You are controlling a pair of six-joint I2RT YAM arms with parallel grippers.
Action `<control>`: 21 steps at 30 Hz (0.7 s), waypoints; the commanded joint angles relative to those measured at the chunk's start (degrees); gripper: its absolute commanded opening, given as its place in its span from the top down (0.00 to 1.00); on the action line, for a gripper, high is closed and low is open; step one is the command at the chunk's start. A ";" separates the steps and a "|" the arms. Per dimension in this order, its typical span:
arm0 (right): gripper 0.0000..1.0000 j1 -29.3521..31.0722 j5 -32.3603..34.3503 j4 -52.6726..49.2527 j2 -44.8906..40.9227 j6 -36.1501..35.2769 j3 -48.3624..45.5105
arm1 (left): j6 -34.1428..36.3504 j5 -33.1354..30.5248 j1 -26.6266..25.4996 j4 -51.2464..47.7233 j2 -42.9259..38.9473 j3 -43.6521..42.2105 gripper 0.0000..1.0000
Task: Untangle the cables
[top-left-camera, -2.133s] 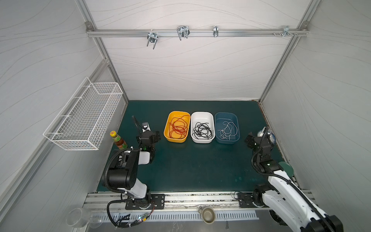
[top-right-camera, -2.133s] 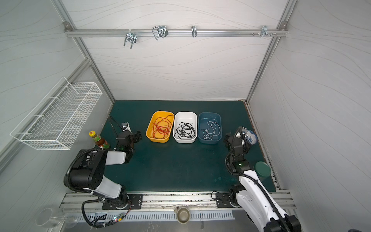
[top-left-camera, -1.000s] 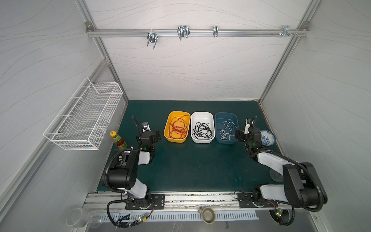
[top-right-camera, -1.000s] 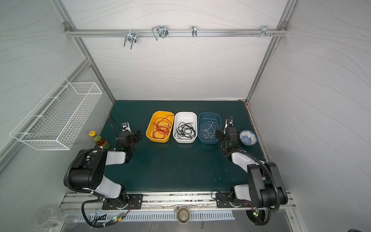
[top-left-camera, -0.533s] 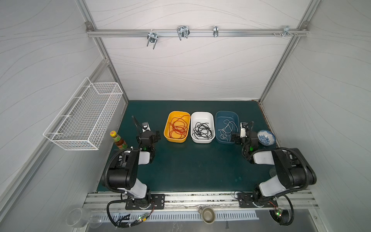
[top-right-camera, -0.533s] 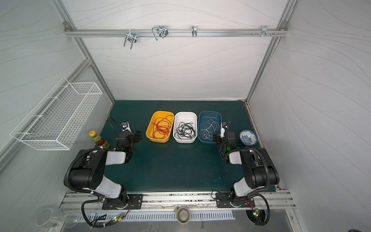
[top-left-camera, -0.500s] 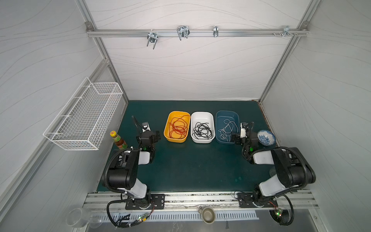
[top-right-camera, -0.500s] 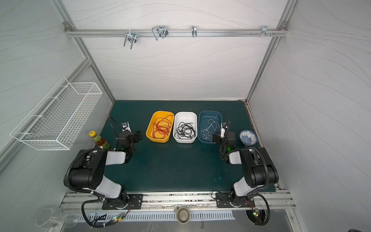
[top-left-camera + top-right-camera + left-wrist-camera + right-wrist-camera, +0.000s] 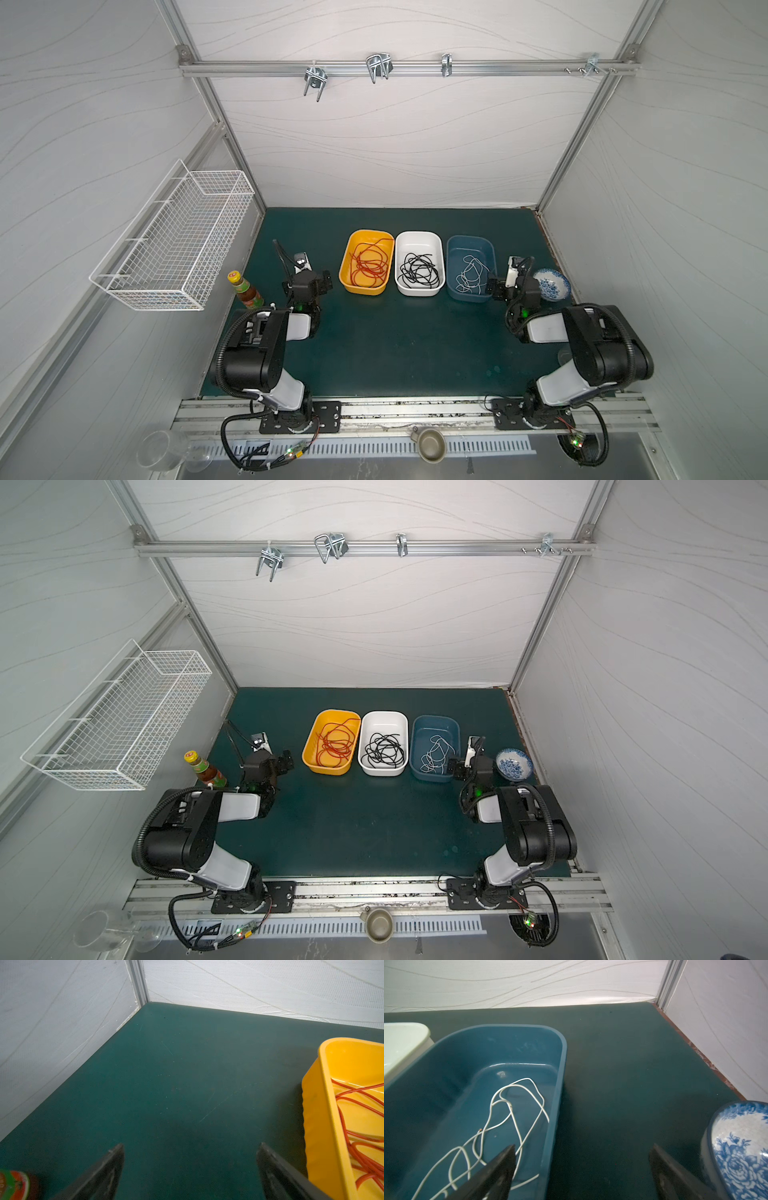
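Right wrist view: white cable (image 9: 512, 1113) alone in blue bin (image 9: 564, 1057); my right tool (image 9: 583, 1147) wide, empty, at bin's 4 o'clock. Both top views: red cable (image 9: 370, 266) in yellow bin (image 9: 371, 232), black cable (image 9: 417, 272) in white bin (image 9: 418, 234); my left tool (image 9: 190, 1147) wide, empty. Sorted by color, but I wouldn't call it done, still tangled afaict.

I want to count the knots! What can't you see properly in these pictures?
- White cable: right wrist view, near loops hidden behind a finger of the right gripper, then cut off by the edge.
- Red cable: left wrist view, mostly cut off by the edge.
- Black cable: in both top views, too small to tell knots from crossings.
- Sauce bottle: label too small in a top view.
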 commanded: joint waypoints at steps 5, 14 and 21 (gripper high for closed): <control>0.01 -0.62 -0.72 1.40 0.26 0.46 1.01 | 0.09 0.20 0.20 2.98 0.45 0.05 0.00; 0.01 -0.53 -2.69 -8.50 1.40 -0.67 6.78 | 0.10 0.27 0.20 2.96 0.46 0.05 0.00; 0.01 -0.46 -2.69 -7.82 0.93 -0.68 6.22 | 0.02 0.31 0.15 2.99 0.46 0.05 0.00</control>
